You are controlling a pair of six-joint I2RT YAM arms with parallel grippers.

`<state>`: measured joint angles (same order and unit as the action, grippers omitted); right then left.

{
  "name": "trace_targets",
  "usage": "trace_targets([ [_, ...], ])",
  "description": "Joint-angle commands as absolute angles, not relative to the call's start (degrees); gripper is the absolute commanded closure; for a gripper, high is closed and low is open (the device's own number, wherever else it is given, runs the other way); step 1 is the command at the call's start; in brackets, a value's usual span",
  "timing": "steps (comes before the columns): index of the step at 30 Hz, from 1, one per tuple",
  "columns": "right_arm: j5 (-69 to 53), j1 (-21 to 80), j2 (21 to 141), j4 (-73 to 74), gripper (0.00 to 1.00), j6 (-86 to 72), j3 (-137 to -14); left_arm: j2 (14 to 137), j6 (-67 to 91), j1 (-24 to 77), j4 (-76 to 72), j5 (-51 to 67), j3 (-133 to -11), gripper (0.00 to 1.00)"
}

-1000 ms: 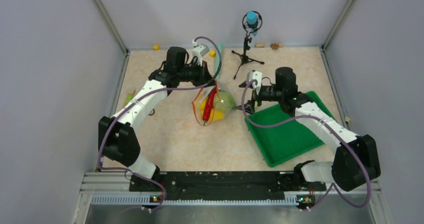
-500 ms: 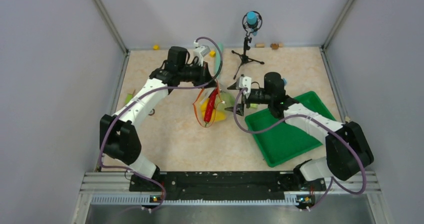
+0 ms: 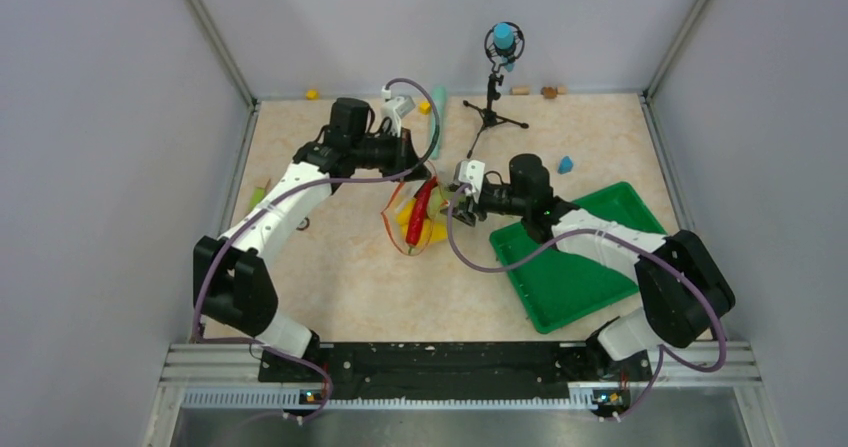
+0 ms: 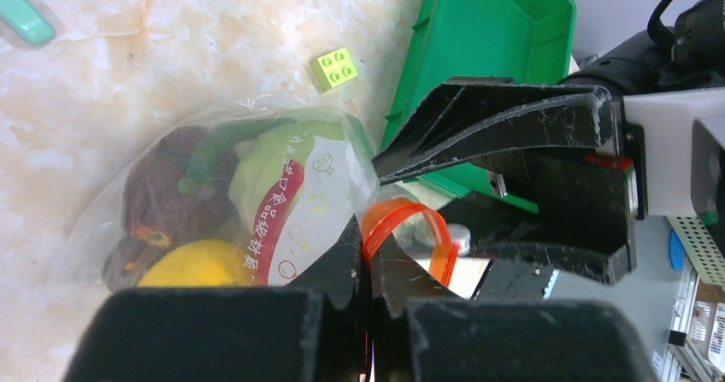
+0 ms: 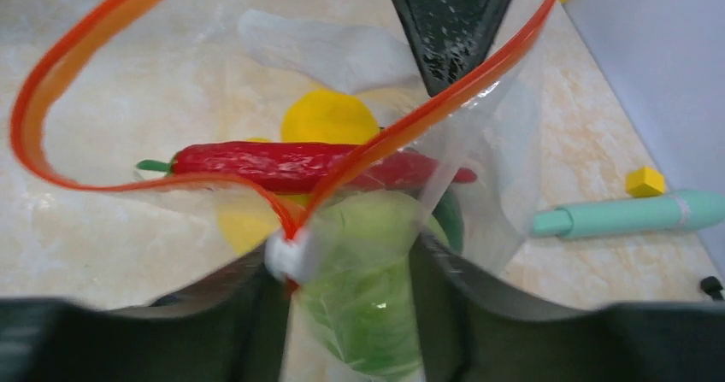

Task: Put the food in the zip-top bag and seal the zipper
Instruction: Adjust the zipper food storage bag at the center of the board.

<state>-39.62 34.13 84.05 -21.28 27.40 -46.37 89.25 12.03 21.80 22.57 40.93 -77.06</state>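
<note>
The clear zip-top bag hangs from my left gripper, which is shut on the orange-red zipper at the mouth. Inside lie the food: a red chili, a yellow piece, a green leafy ball and a dark red round piece. The mouth gapes in a wide loop. My right gripper is open, its fingers standing either side of the bag's far corner. The white slider sits against its left finger.
A green tray lies under my right arm. A lime block sits between bag and tray. A teal stick and a yellow block lie behind the bag. A microphone stand is at the back.
My right gripper has moved left from the tray's edge to the bag's mouth, and its jaws have narrowed around the slider corner. The left gripper has kept its hold.
</note>
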Motion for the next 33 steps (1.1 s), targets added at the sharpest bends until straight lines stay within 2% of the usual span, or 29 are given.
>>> trace_targets([
  [1, -36.2, 34.6, 83.4, -25.5, 0.60, 26.0, -46.5, 83.8, 10.6, 21.5, 19.3, 41.6, -75.6, 1.00],
  [3, -35.6, 34.5, 82.5, -26.4, 0.78, 25.7, -46.1, 83.2, 10.0, 21.6, 19.9, 41.6, -75.2, 1.00],
  [5, -35.4, 34.6, 81.7, -27.8, 0.85, 24.9, -45.5, 82.6, 9.7, 21.4, 20.2, 41.5, -74.7, 1.00],
  [9, -36.6, 34.5, 80.3, -28.0, 0.89, 23.7, -45.0, 81.4, 8.8, 20.8, 21.3, 40.6, -73.9, 1.00],
  [11, -37.3, 34.5, 79.3, -27.8, 0.99, 23.5, -44.6, 80.9, 8.5, 20.6, 22.0, 39.9, -73.3, 1.00],
  [16, -39.6, 34.3, 76.4, -21.2, 1.00, 25.2, -46.0, 79.1, 6.8, 19.8, 24.5, 38.2, -72.0, 0.98],
  [18, -41.9, 33.7, 76.1, -12.0, 1.00, 27.0, -50.0, 78.0, 5.4, 19.7, 26.1, 37.9, -71.9, 0.76],
  [20, -44.4, 32.6, 76.7, -1.3, 1.00, 27.2, -54.7, 76.6, 3.6, 19.7, 27.5, 38.8, -71.9, 0.46],
  [22, -47.6, 31.4, 77.7, 7.5, 1.00, 28.0, -58.8, 74.3, 2.7, 19.7, 27.6, 39.3, -71.8, 0.25],
  [23, -49.1, 31.0, 78.2, 10.6, 1.00, 28.2, -60.2, 73.4, 2.5, 19.7, 27.4, 39.2, -71.8, 0.09],
  [24, -50.2, 30.6, 78.6, 13.3, 1.00, 28.6, -61.5, 72.5, 2.4, 19.7, 27.0, 38.6, -71.9, 0.04],
  [25, -51.2, 30.3, 79.0, 16.1, 1.00, 29.1, -62.7, 71.6, 2.1, 19.7, 26.7, 38.1, -72.1, 0.03],
  [29, -52.1, 29.6, 80.9, 27.1, 1.00, 31.3, -68.4, 69.8, 0.6, 19.8, 24.0, 39.1, -74.0, 0.03],
  [33, -52.9, 29.7, 81.7, 31.8, 1.00, 31.8, -71.9, 70.9, -1.7, 20.3, 20.6, 45.2, -76.2, 0.03],
])
